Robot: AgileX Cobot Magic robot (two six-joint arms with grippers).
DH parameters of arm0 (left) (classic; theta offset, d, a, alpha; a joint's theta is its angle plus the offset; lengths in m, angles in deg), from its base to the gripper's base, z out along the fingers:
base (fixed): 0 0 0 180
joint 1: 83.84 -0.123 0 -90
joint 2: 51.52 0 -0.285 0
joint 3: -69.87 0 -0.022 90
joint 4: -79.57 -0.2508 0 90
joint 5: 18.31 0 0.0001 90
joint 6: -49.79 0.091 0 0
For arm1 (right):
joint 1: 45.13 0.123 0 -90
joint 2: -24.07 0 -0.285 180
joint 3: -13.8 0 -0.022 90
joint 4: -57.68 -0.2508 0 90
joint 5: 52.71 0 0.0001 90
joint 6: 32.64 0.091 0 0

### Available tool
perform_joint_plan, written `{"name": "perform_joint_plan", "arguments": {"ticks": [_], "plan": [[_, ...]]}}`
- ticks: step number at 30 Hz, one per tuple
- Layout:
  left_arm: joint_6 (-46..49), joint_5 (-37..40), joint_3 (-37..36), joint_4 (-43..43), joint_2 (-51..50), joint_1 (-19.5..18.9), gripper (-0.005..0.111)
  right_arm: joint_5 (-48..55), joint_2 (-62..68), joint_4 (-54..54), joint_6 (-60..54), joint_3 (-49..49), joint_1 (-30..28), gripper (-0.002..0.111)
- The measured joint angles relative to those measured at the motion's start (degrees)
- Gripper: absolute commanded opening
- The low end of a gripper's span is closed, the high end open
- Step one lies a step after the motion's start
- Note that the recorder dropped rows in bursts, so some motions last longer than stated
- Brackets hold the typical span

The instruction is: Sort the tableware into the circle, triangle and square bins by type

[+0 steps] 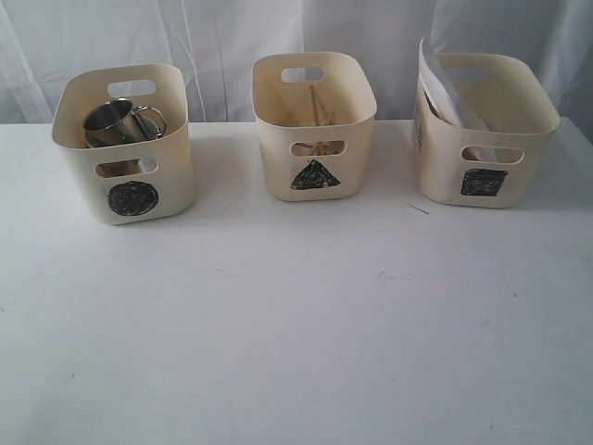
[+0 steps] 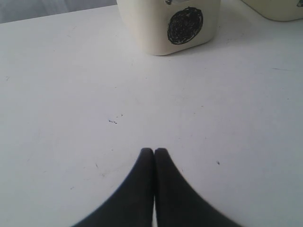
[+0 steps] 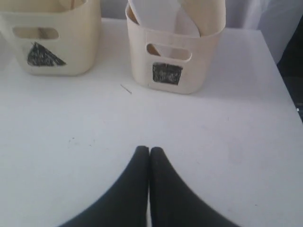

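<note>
bench stretches ahead | circle bin beyond left fingers, square bin beyond right fingers, both apart | both finger pairs pressed together

wht table, curtain – bkgd, thin sliver

Bins: cream plastic, smooth, matt. Mug: polished steel. Chopsticks: wood. Surface: white, matt, lightly speckled.
</note>
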Motion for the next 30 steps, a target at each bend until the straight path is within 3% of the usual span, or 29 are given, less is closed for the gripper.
{"name": "perform_joint_plan", "arguments": {"ticks": [13,20,30], "plan": [[0.0,0.0,0.0,0.0,0.0,0.0,0.0,4.4,-31.4,1.1,-0.1,-9.4,0.0,0.0],[0.0,0.0,0.0,0.0,0.0,0.0,0.0,4.9,-32.7,0.4,-2.0,-11.3,0.0,0.0],[0.0,0.0,0.0,0.0,0.0,0.0,0.0,-10.8,-32.7,-16.3,-25.1,-23.4,0.0,0.0]]}}
